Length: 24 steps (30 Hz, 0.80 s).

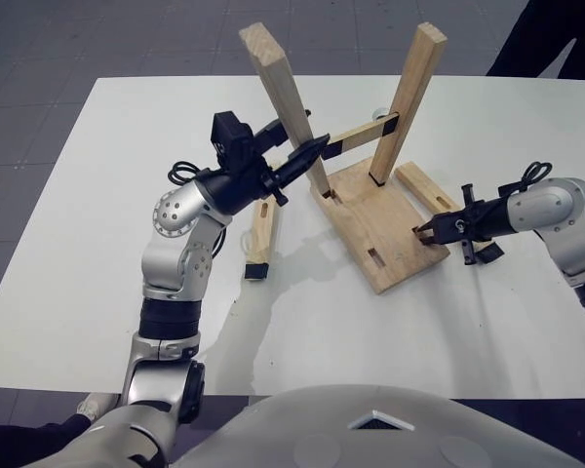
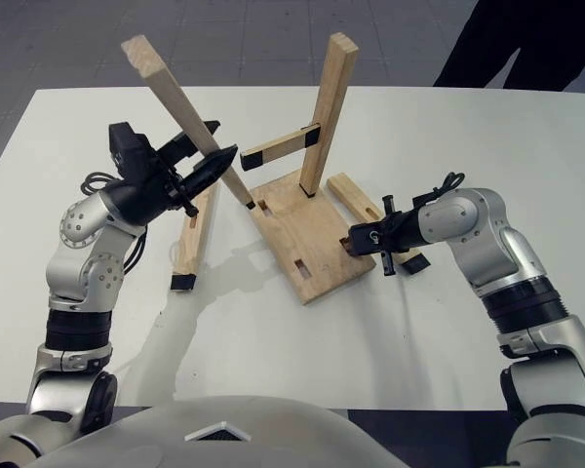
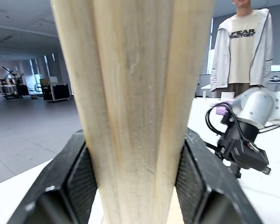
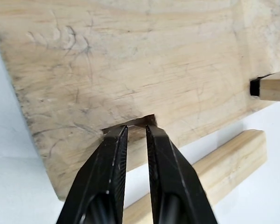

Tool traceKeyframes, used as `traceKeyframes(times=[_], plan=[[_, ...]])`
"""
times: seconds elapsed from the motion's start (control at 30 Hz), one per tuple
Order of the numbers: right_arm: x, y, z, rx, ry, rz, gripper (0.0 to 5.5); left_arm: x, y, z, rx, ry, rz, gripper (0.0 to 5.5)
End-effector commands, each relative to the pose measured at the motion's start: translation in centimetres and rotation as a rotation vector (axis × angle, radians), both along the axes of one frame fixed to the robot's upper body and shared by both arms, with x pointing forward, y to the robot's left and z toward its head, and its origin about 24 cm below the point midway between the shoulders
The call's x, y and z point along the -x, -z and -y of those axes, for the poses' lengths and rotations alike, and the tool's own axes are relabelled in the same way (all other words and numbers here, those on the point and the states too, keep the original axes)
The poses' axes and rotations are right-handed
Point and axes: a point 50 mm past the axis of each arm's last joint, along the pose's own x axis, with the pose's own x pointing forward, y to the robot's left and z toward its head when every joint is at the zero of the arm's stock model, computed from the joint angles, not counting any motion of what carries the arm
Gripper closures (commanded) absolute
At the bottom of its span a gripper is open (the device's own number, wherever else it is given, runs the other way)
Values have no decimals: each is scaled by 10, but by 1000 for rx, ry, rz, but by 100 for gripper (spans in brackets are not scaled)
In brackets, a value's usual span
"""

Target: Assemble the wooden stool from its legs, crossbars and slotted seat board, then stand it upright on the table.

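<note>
Tally: 1 seat board (image 1: 370, 219). 2 legs standing in it: tilted leg (image 1: 278, 73), straight leg (image 1: 414, 83). 1 crossbar (image 1: 356, 136) between those. 2 loose wooden bars flat on counter (image 1: 97, 244): left bar (image 1: 263, 229), right bar (image 1: 424, 187).

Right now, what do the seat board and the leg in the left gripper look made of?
Seat board: pale unpainted wood, possibly pine; grain lines and scuffs show, matte, probably unvarnished. Leg in the left gripper: same light wood, lengthwise grain, bare-looking finish.

Left end effector (image 1: 310, 153) raised, clamped; right end effector (image 1: 421, 232) low, nearly closed.
</note>
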Motion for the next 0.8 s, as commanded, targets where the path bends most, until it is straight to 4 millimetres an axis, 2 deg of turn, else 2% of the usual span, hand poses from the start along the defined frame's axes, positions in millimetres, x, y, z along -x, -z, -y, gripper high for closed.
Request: traceKeyframes(times=[0.03,0.17,0.3,0.57,0.8], plan=[[-2,-11,-4,-31,-5,29,476,-8,-2,-10,-42,-60,29,344],[-1,-14,-4,-44,6,35,476,-12,-4,-14,-11,-103,44,344],[-8,-24,-10,-96,37,66,476,-4,1,-2,60,-78,18,344],[-20,-52,-29,-325,167,164,476,-3,14,0,52,-99,15,344],[-14,-45,-36,-345,188,134,476,-5,22,5,89,-121,11,344]])
